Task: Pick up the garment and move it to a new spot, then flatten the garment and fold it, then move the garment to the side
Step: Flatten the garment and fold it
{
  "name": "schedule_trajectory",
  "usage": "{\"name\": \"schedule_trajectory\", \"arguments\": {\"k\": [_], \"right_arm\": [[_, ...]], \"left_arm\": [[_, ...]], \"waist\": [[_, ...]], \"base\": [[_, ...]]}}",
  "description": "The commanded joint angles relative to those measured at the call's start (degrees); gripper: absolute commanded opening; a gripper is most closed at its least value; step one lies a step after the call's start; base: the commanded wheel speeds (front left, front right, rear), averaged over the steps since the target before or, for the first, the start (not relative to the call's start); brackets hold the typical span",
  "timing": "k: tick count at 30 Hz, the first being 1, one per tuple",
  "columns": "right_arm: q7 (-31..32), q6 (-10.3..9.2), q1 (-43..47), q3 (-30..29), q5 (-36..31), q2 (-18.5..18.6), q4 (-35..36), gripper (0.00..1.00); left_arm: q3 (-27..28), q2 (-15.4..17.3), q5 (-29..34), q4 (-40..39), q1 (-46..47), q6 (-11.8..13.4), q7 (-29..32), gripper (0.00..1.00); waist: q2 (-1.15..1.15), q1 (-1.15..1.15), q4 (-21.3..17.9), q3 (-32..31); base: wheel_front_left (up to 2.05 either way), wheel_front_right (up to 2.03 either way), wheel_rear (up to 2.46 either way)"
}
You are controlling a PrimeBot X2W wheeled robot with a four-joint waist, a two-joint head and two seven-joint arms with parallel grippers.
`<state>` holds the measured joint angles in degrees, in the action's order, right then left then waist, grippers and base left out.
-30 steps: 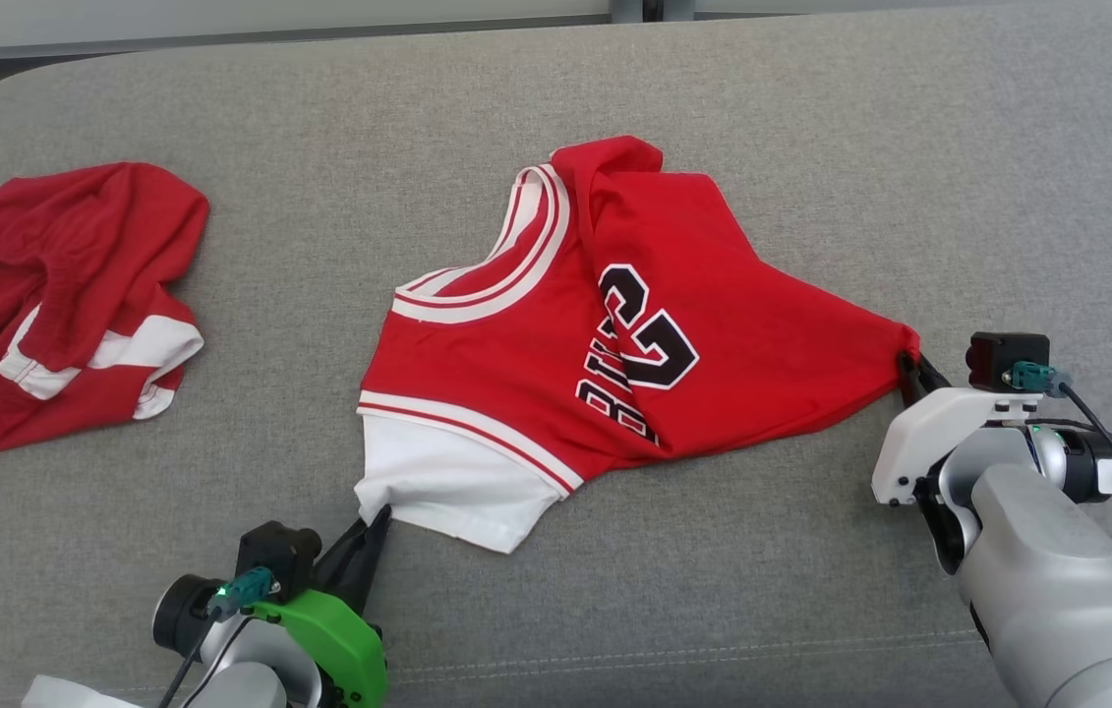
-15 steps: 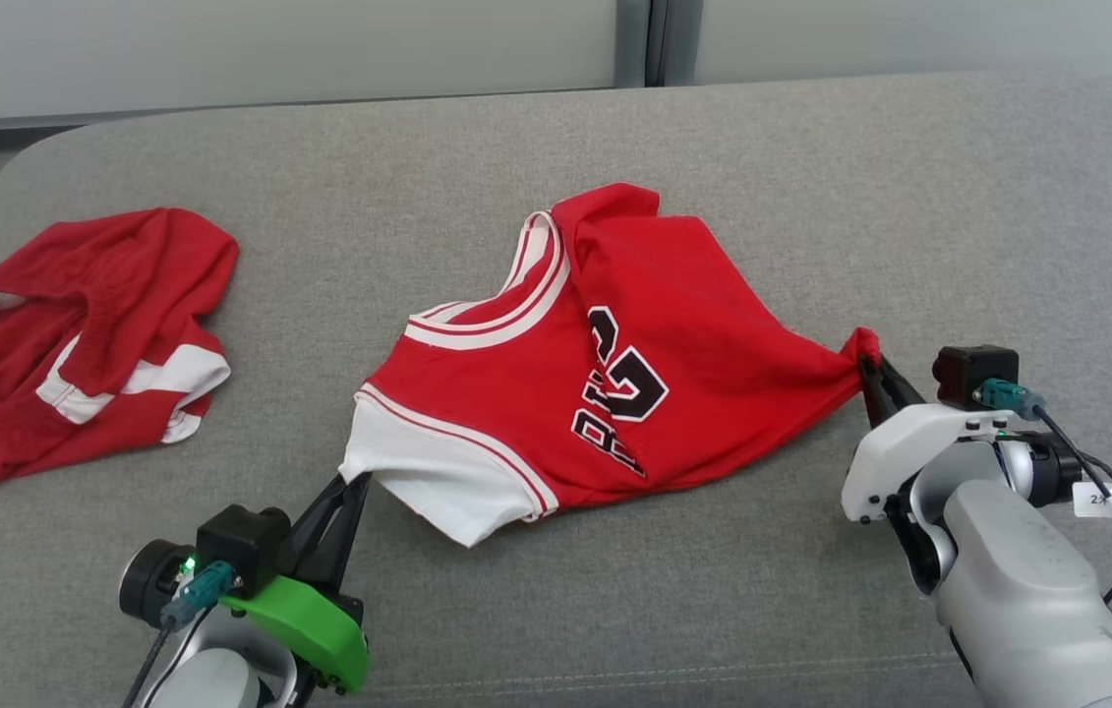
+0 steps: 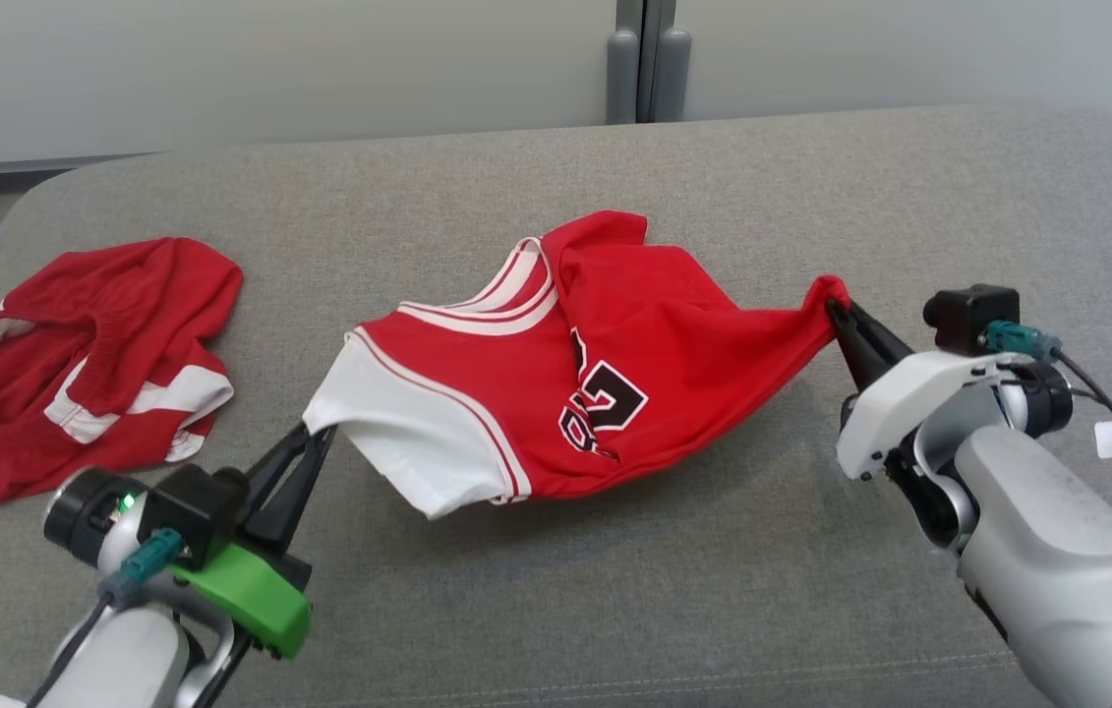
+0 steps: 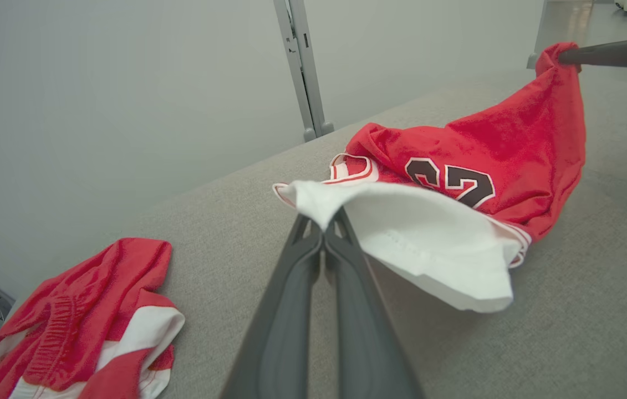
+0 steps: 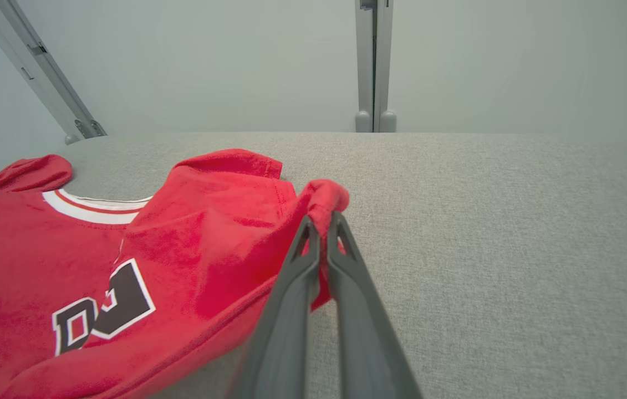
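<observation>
A fold hides part of the jersey's [image 3: 556,383] lettering, and our forearms run off the bottom edge. Reaching forward, our left gripper [image 3: 315,433] pinches its white sleeve and our right gripper [image 3: 836,310] its red corner. It sags between them over the cushion [image 3: 713,590].

Off to my left a pair of red shorts [image 3: 88,359] lies crumpled on the grey fabric surface [image 3: 713,610] (white bands and a gathered waistband show among the folds), near its rounded corner. Behind the far edge stands a pale wall [image 3: 270,69], with two grey upright posts [image 3: 646,59] side by side against it.
</observation>
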<state>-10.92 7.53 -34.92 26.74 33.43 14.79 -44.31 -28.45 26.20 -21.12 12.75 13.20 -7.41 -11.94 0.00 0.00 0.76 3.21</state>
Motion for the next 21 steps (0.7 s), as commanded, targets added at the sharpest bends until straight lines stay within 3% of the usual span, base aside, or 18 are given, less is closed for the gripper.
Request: {"name": "schedule_trajectory", "arguments": {"k": [1, 11, 15, 21], "right_arm": [[0.89, -0.09, -1.71, 0.97, 1.38, 1.31, 1.63, 0.0], [8.66, -0.07, -16.65, 5.57, 8.7, 4.66, 5.85, 0.0], [12.34, -0.07, -25.08, 4.95, 12.92, 3.5, 3.36, 0.0], [15.42, -0.07, -40.84, 2.91, 14.7, 2.12, -4.54, 0.0]], "left_arm": [[-0.58, 1.36, -0.92, -1.66, 2.87, -0.08, 0.86, 0.0], [-4.91, 10.96, -12.65, -3.63, 25.14, -0.03, 6.78, 0.0], [-7.49, 13.46, -17.49, -0.68, 36.21, -0.03, 9.25, 0.0], [-10.68, 14.27, -22.99, 6.8, 52.84, -0.03, 12.84, 0.0]], "waist": [[0.0, 0.0, -0.13, 0.39], [0.0, 0.0, -1.26, 7.15], [0.0, 0.0, -1.7, 11.52], [0.0, 0.0, -1.95, 18.06]], "base": [[0.0, 0.0, 0.0], [0.0, 0.0, 0.0], [0.0, 0.0, 0.0], [0.0, 0.0, 0.0]]}}
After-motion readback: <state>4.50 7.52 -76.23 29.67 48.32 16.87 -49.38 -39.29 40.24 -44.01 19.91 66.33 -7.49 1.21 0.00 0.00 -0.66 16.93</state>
